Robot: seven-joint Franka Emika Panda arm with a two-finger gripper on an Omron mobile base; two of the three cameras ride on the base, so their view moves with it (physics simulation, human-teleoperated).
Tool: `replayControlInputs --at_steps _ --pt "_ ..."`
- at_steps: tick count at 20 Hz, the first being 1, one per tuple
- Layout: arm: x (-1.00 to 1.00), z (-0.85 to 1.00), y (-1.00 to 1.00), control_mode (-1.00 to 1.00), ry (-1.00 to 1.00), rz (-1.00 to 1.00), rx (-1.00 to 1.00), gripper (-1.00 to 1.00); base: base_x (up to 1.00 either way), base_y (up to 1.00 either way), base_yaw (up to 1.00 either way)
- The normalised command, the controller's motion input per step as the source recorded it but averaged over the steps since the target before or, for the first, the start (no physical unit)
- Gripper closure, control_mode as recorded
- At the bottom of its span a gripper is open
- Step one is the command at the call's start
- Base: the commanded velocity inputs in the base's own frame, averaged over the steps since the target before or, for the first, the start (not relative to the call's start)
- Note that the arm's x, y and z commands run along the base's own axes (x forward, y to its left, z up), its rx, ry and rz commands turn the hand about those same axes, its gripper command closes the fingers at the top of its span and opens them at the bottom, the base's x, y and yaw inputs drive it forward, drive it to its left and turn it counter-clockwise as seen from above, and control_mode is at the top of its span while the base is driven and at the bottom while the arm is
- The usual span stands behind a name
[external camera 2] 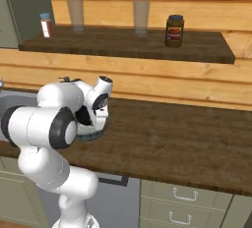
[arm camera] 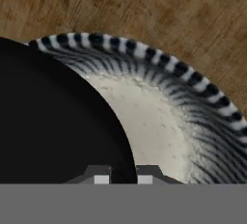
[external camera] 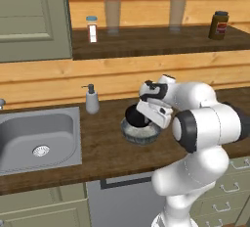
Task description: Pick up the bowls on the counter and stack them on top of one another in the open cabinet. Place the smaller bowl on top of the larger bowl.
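A: Where were the bowls?
B: The black bowl (external camera: 136, 115) sat inside the grey bowl (external camera: 140, 132) on the bench (external camera: 107, 143), right of the sink (external camera: 36, 138).
A: And the tool?
B: The tool (arm camera: 123, 178) gripped the black bowl's rim, fingers nearly closed.

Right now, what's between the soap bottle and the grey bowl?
Nothing: in the left base view, bare counter separates the soap bottle from the larger bowl.
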Motion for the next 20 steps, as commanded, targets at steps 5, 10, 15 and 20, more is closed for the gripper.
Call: replayControlInputs --at_steps 5,10,15,20 --pt "-0.38 0.48 0.00 -1.00 -0.12 0.00 0.00 -1.00 0.00 0.00 0.00" --pt "-0.64 -0.02 -0.19 -1.00 0.00 0.00 -0.01 -1.00 0.00 0.00 0.00" --pt "-0.33 -0.43 -0.24 -1.00 0.01 0.01 -0.04 -1.00 0.00 0.00 0.00" --pt "0.09 -0.28 0.03 -1.00 0.00 0.00 -0.04 -1.00 0.00 0.00 0.00"
